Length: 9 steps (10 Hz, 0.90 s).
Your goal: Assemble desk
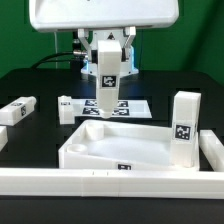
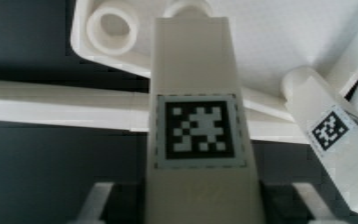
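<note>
A robot arm's two-finger gripper point(image 1: 107, 62) is clamped on a white plastic square-section leg point(image 1: 106, 88) that bears a black-and-white tag. The leg is held upright, with the fingers point(image 2: 101, 205) pressed against opposite sides of it. Directly below the gripper lies the desk's white rimmed rectangular slab point(image 1: 90, 150), and the held leg's lower end still hangs above it, near a round corner socket point(image 2: 114, 35). The tip has not yet entered the socket; in the wrist view the socket seems to sit slightly to one side of it. A second white tagged leg point(image 1: 183, 125) stands upright at another corner of the slab, well apart from the gripper.

The likely risk is misalignment. If the tip is off-centre, pushing down could catch it on the socket's rim, tilting the leg in the grip or shoving the loose slab sideways. Letting go before the leg is seated could let it topple. A sideways shove could also disturb the standing leg.
</note>
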Available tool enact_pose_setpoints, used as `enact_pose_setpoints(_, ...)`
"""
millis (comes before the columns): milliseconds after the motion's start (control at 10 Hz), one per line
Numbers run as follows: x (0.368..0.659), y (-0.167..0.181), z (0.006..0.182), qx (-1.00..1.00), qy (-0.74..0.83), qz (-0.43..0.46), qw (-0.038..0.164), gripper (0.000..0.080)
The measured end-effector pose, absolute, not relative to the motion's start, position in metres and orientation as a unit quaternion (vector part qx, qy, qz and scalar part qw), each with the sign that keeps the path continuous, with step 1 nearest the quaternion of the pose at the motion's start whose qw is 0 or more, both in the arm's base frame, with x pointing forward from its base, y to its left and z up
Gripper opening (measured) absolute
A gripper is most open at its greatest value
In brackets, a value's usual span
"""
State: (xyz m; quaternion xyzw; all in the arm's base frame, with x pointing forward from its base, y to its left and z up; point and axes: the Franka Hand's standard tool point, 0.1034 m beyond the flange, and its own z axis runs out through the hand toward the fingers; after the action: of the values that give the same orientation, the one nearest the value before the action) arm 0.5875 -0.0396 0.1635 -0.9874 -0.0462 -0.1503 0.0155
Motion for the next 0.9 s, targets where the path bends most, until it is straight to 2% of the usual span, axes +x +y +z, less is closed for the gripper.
enact_pose_setpoints(100, 0.587, -0.041, 0.163, -0.987, -0.048, -0.154, 0.013, 0.0290)
enact_pose_setpoints(200, 0.591, -0.051, 0.167, -0.978, -0.052, -0.200, -0.012, 0.0290)
enact_pose_setpoints(300, 0.586, -0.057, 0.164, -0.975, -0.051, -0.214, -0.025, 0.0290)
enact_pose_setpoints(400, 0.588, -0.072, 0.167, -0.968, -0.067, -0.237, -0.049, 0.0290)
enact_pose_setpoints(700, 0.592, -0.080, 0.169, -0.972, -0.055, -0.225, -0.036, 0.0290)
enact_pose_setpoints(900, 0.591, -0.080, 0.168, -0.972, -0.055, -0.224, -0.037, 0.0290)
